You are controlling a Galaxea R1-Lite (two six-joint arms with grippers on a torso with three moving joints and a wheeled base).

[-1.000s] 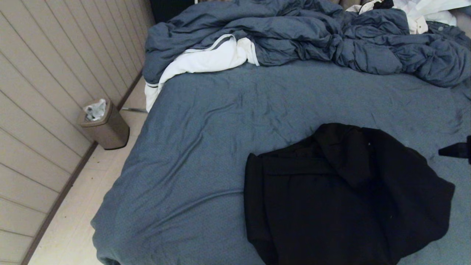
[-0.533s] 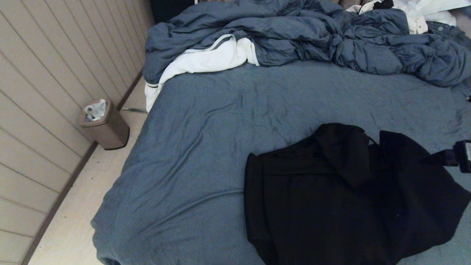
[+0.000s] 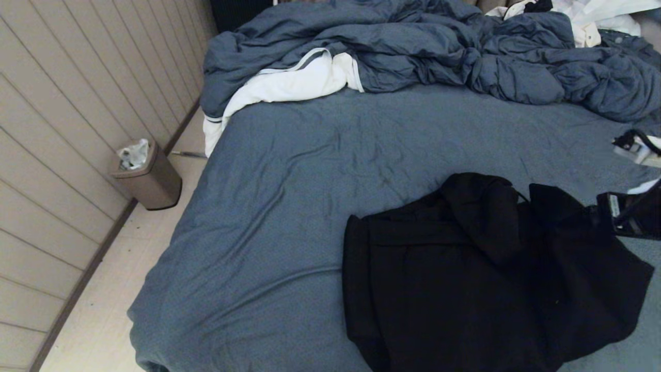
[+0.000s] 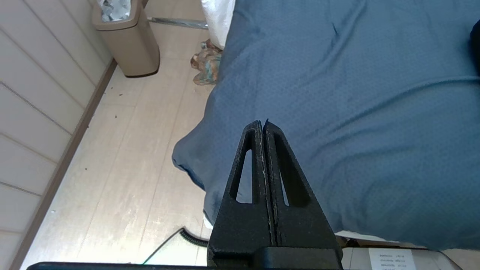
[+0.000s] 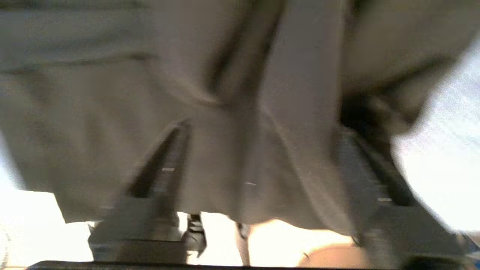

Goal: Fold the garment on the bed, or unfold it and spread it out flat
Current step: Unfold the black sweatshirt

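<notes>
The black garment (image 3: 465, 279) lies rumpled on the near right part of the bed (image 3: 310, 181). My right gripper (image 3: 601, 214) reaches in from the right edge of the head view to the garment's upper right edge. In the right wrist view its fingers (image 5: 168, 165) stand wide apart, open, with a fold of the garment (image 5: 240, 112) filling the gap between them (image 5: 262, 129). My left gripper (image 4: 262, 123) is shut and empty, held above the bed's near left corner (image 4: 356, 93); it does not show in the head view.
A rumpled blue-grey duvet (image 3: 439, 46) and a white cloth with grey trim (image 3: 289, 82) lie along the far end of the bed. A brown waste bin (image 3: 147, 173) stands on the floor by the panelled wall on the left.
My right gripper has come in from the right edge onto the garment's upper right edge. That side of the garment has shifted and spread to the right.
</notes>
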